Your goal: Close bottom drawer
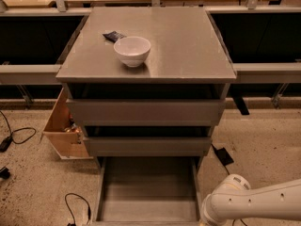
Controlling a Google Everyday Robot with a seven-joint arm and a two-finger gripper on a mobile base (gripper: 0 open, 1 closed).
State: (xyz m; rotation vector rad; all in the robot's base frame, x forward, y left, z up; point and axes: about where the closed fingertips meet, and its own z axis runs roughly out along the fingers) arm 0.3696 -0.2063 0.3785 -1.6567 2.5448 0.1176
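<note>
The arm (254, 204) is hovering by the right front corner of the open bottom drawer (146, 192), with the gripper out of view and its grip impossible to tell. The next move is likely pushing the front inward.

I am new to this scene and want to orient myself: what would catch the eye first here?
The bottom drawer stands pulled far out, low at centre. A white bowl sits on the cabinet top, and a white arm shows at lower right; its tool is out of view below the picture's edge.

High frontal camera looks down on cabinet (188, 46); jaws below frame.
</note>
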